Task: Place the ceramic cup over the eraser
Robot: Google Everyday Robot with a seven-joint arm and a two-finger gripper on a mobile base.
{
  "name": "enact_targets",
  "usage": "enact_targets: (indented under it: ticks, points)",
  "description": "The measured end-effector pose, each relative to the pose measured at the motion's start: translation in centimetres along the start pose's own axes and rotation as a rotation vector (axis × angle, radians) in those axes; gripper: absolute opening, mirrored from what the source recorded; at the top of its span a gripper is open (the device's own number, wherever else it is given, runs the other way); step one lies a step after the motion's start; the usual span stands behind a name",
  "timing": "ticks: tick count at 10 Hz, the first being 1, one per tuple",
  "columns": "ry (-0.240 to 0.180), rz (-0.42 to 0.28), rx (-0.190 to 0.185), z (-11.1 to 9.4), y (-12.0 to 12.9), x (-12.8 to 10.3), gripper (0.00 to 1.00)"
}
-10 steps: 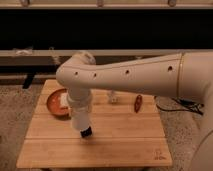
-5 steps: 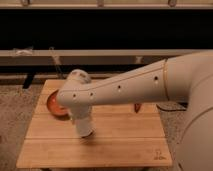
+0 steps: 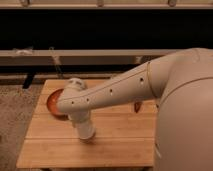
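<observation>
Arm [image 3: 125, 87] slanting across the table [image 3: 120, 145] — cup mouth-down on the wood.
Cup [image 3: 86, 129] stands upright straight below the gripper [image 3: 80, 117], which hides behind the wrist — its grip cannot be told; the eraser isn't visible, presumably under the cup.

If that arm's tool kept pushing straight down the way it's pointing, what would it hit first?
The tool points down, its tip hidden at the ceramic cup, which stands at the wooden table. Going on, it would most likely press the cup against the tabletop; the eraser is not visible.
</observation>
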Motion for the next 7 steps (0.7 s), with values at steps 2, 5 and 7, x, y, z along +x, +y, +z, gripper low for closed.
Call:
enact_targets:
  ticks: [2, 5, 7]
  points:
    - [0.006, 0.014, 0.004, 0.8, -0.4, -0.4, 0.8]
    - [-0.011, 0.035, 0.006, 0.3, -2.0, -2.0, 0.8]
    - [-0.029, 0.037, -0.009, -1.1, -2.9, -3.5, 0.8]
